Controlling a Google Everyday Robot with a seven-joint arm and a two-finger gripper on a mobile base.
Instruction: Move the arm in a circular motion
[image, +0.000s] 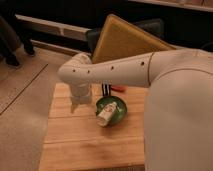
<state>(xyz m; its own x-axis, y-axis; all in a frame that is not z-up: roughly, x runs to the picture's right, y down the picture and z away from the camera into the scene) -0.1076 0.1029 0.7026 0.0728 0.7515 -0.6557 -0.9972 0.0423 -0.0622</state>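
Camera view: the arm fills the right side. Its thick cream-white shoulder segment is cut off by the right and bottom edges. A tube with a row of small dark holes reaches left from it to a rounded joint above the tabletop, then turns straight down.

The gripper is at the lower end of that downward segment, well above the left part of the wooden tabletop. It blends into the pale wrist, so I cannot tell whether it is open or closed, or whether it holds anything.

Just to its right a green bowl sits on the tabletop. A small white container lies tilted in it, its label too small to read.

Behind the bowl, a dark striped object and a red bit stick out from under the arm. The arm hides most of both, and what they are is unclear.

A tan board leans tilted behind the arm, which covers its lower edge. At top left, someone's dark legs are cut off by the frame.
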